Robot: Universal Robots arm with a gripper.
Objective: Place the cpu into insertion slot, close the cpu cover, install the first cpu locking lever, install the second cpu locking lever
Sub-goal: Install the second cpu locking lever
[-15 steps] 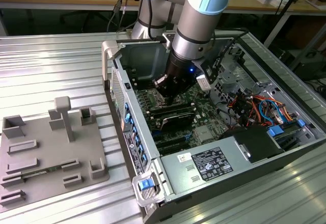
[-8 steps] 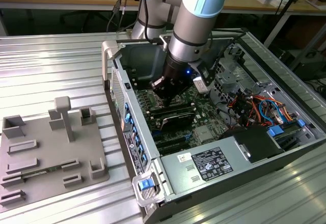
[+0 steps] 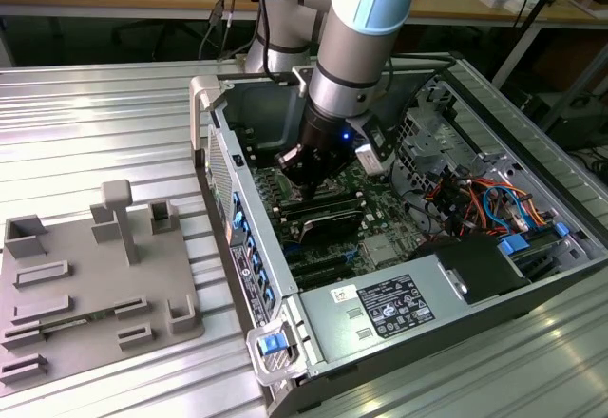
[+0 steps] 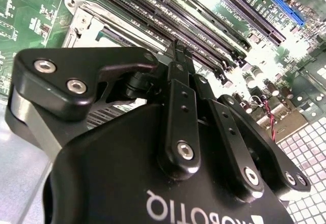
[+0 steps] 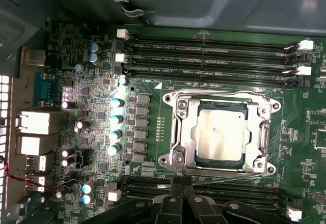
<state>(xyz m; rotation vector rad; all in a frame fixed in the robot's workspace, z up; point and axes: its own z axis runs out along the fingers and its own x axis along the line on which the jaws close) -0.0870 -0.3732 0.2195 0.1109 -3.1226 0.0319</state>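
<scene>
The arm reached down into the open computer case, which lay on its side on the ribbed metal bench. Its end effector hung low over the green motherboard, with the fingertips drawn together and nothing between them; in the second wrist view the end effector showed the two black fingers meeting at their tips above the long black memory slots.

In the first wrist view the cpu, its silver-grey top facing up, sat seated in the insertion slot. The cpu cover lay flat over it, framing the chip through its square opening. A thin locking lever ran along the socket's 6 o'clock edge, just beside the closed fingertips, and another ran along the 12 o'clock edge.

On the bench at the case's 9 o'clock side in the exterior view lay a grey fixture tray, well apart from the arm.
</scene>
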